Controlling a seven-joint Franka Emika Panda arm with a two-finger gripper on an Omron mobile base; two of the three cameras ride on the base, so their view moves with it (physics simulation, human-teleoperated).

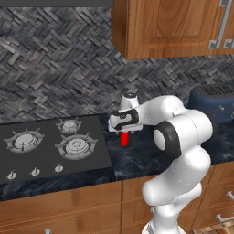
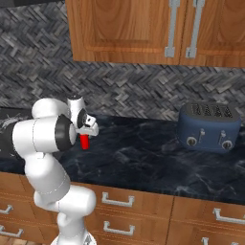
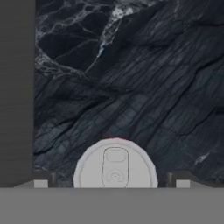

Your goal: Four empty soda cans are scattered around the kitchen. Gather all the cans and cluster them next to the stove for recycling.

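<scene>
With both fingertips spread wide of the silver lid, the gripper is released; nothing is clenched. Red soda can stands upright on the dark marble counter, directly under the hand, just beside the stove at its right edge. Judgement: can set down where the cluster is meant to form; other cans yet to be gathered

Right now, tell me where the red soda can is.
The red soda can with a silvery top stands upright on the dark marble counter, just right of the black gas stove, directly below the open gripper.
</scene>
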